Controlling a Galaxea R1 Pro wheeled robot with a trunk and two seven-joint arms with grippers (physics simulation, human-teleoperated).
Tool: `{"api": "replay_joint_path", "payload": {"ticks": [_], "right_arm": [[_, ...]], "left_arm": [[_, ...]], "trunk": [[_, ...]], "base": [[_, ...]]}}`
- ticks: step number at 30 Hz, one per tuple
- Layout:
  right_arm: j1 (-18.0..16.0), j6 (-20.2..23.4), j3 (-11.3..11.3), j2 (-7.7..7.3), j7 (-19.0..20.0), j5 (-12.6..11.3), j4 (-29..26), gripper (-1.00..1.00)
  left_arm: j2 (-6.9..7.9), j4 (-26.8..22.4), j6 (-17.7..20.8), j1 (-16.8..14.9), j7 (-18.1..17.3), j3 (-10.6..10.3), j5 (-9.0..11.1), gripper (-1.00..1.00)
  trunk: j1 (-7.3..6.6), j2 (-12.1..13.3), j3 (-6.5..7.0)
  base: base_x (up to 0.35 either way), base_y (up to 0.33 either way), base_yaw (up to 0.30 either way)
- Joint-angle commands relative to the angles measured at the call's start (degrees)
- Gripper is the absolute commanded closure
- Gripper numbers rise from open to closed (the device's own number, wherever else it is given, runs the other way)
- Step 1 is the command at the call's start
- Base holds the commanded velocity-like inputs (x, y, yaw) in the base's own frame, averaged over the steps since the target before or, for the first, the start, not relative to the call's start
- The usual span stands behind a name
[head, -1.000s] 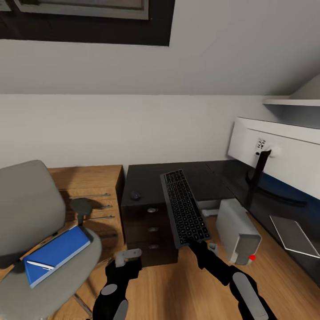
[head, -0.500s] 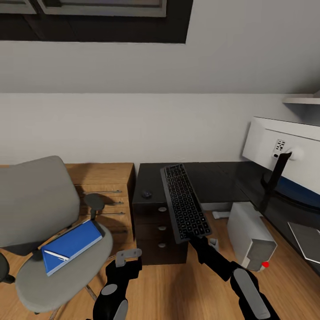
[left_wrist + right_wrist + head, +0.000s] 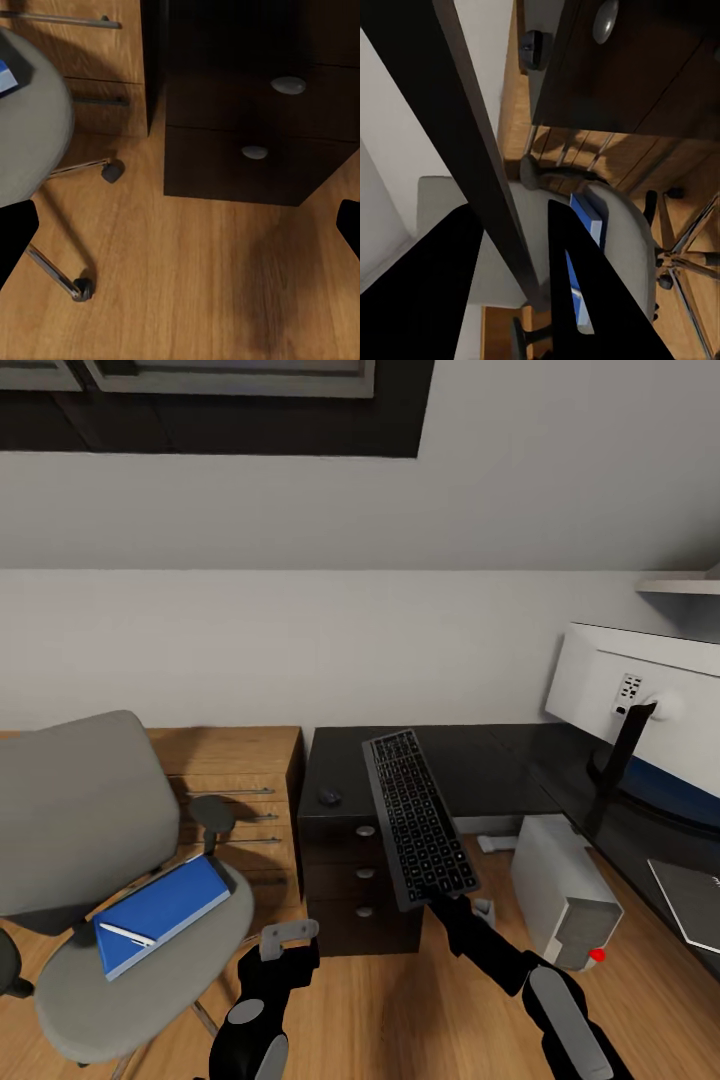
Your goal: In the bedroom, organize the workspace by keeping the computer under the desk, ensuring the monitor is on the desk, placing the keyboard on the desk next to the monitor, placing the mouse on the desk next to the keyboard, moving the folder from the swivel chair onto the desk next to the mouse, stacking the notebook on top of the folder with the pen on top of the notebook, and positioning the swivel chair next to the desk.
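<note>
A pale sloped wall [image 3: 400,520] rises above a lower white wall [image 3: 300,650], with a dark-framed window [image 3: 210,405] near the top. The floor [image 3: 400,1010] is warm wooden planking. A light wooden drawer unit [image 3: 245,790] stands against the wall, and a white shelf [image 3: 680,586] juts out at far right.

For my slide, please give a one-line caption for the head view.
Right gripper holds the keyboard over the black desk; the blue folder with the pen lies on the swivel chair.
</note>
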Motion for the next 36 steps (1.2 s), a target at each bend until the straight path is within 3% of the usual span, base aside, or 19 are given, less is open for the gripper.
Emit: {"api": "replay_joint_path", "payload": {"ticks": [1,4,5,8,29,36], "right_arm": [[0.0,0.3,-0.1,0.07,0.1,-0.2,0.0,1.0],[0.0,0.3,-0.1,0.07,0.1,-0.3,0.0,1.0],[0.1,0.4,-0.1,-0.85,0.2,-0.4,0.1,1.0],[1.3,1.2,-0.1,-1.34,0.5,-0.7,0.1,1.0],[2.1,1.3,-0.2,-2.48,1.1,-0.4,0.0,1.0],[2.2,1.3,-0.2,-2.51,3.9,-0.4,0.1,1.0]], "left_arm": [[0.03,-0.1,0.1,0.0,0.5,-0.1,0.6,-1.0],[0.03,0.0,0.1,0.0,0.5,-0.1,0.6,-1.0],[0.03,0.0,0.1,0.0,0.5,0.0,0.6,-1.0],[0.03,-0.1,0.1,0.0,0.5,0.1,0.6,-1.0],[-0.09,0.0,0.1,0.0,0.5,-0.7,0.6,-1.0],[-0.06,0.0,0.1,0.0,0.5,-0.8,0.6,-1.0]], "trunk": [[0.0,0.0,-0.06],[0.0,0.0,-0.06],[0.0,0.0,-0.06],[0.0,0.0,-0.06],[0.0,0.0,-0.06],[0.0,0.0,-0.06]], "base": [[0.0,0.0,0.0],[0.0,0.0,0.0],[0.171,0.077,0.0],[0.236,0.111,0.0],[0.007,0.003,0.0],[0.0,0.0,0.0]]}}
